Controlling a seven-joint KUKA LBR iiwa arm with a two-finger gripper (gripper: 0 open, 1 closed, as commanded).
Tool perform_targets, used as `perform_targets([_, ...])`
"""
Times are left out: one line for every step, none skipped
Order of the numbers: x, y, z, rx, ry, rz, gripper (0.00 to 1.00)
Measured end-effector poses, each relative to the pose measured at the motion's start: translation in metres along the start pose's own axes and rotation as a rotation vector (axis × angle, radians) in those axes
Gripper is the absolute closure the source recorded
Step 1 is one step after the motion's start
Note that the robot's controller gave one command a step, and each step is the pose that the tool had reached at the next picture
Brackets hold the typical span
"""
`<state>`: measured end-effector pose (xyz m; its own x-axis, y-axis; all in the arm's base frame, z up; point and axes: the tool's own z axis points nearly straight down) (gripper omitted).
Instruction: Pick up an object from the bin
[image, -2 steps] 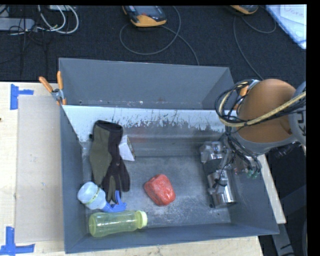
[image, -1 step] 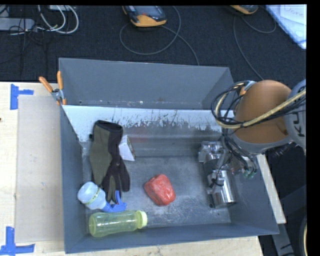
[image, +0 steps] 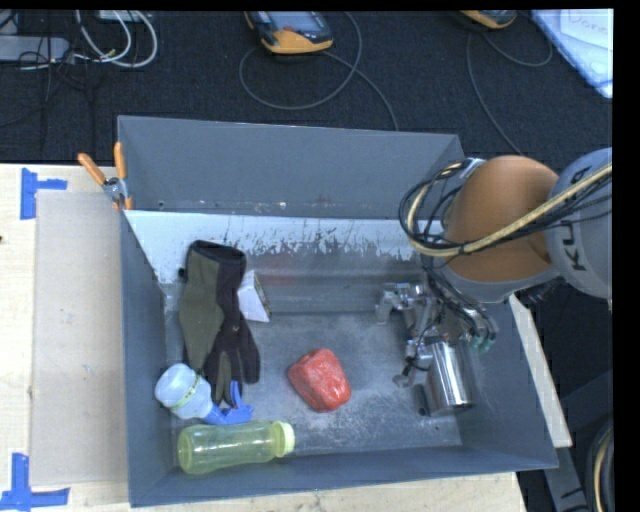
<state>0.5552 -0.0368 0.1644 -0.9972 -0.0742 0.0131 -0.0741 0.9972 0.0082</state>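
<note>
My gripper (image: 406, 336) is low in the right part of the bin, under the arm's orange cover. Its two metal fingers stand apart and open, with only bare bin floor between them. A shiny silver metal cylinder (image: 446, 377) lies right beside it, on its right and slightly nearer the front wall, touching or nearly touching the gripper body. A red crumpled lump (image: 320, 379) rests on the floor to the gripper's left, well apart from it.
A dark olive and black glove (image: 217, 317) lies along the left side. A white and blue rounded thing (image: 187, 391) sits below it. A yellow-green plastic bottle (image: 234, 445) lies on its side by the front wall.
</note>
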Motion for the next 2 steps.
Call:
perform_targets([0.018,-0.022,0.025,0.010,-0.022,0.056,0.00])
perform_targets([0.003,0.038,0.073,0.004,-0.005,-0.029,0.00])
